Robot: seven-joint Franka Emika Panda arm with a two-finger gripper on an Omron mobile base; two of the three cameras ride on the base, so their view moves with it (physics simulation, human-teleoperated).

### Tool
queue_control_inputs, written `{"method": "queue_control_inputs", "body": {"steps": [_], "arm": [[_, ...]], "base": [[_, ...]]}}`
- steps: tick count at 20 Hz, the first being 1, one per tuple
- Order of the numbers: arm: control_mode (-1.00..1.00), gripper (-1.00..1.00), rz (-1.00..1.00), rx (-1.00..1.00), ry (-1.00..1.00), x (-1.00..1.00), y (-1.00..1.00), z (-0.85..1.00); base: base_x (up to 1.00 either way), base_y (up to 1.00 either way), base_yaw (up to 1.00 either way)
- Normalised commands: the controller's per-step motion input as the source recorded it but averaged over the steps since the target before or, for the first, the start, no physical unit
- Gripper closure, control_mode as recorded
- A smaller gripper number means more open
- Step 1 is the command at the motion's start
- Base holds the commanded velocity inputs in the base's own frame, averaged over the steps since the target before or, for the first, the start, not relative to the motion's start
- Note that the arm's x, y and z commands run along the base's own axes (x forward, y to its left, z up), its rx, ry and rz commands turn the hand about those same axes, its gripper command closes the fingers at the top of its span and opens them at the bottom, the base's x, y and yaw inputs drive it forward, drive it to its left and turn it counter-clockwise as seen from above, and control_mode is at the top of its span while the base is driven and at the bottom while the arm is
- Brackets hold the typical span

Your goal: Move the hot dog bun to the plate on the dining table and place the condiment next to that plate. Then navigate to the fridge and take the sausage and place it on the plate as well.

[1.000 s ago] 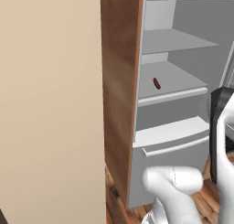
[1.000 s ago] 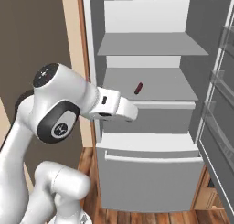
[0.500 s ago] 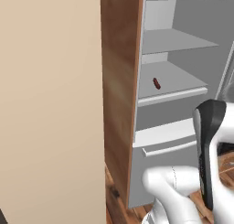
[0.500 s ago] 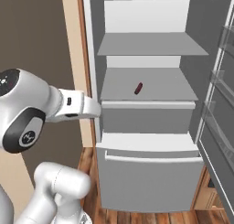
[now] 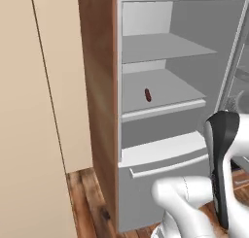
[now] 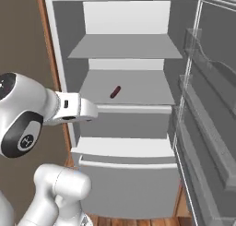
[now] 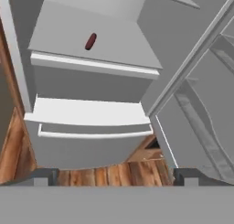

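Gripper (image 7: 117,176) spread wide, empty, two dark fingertips (image 7: 43,176) far apart at the lower edge of the hand view, held in the air in front of the open fridge (image 7: 87,106). Just below and ahead of gripper: brown wooden floor (image 7: 114,173). Beyond that, ahead and slightly left: pale drawer front (image 7: 91,147) at the bottom of the fridge, with a flat ledge on top. Off to the right of gripper: open fridge door (image 7: 205,104) with its racks, swung outward. Farther ahead and higher: middle shelf (image 7: 114,49), bearing the sausage (image 7: 91,41), small, dark red, lying flat near the middle, touching nothing else, well apart from gripper. Same sausage (image 5: 148,95) (image 6: 115,92) alone on that shelf in both base views. Farthest and above: another bare pale shelf. Left of fridge: wooden side panel (image 5: 99,86).
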Motion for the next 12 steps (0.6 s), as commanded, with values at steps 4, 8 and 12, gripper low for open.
{"method": "queue_control_inputs", "body": {"steps": [4, 8, 12], "arm": [[1.00, -1.00, 0.00, 0.00, 0.00, 0.00, 0.00, 0.00], [1.00, -1.00, 0.00, 0.00, 0.00, 0.00, 0.00, 0.00], [1.00, -1.00, 0.00, 0.00, 0.00, 0.00, 0.00, 0.00]], "base": [[0.49, -0.65, 0.24], [0.62, 0.00, 0.38], [0.74, 0.09, 0.22]]}}
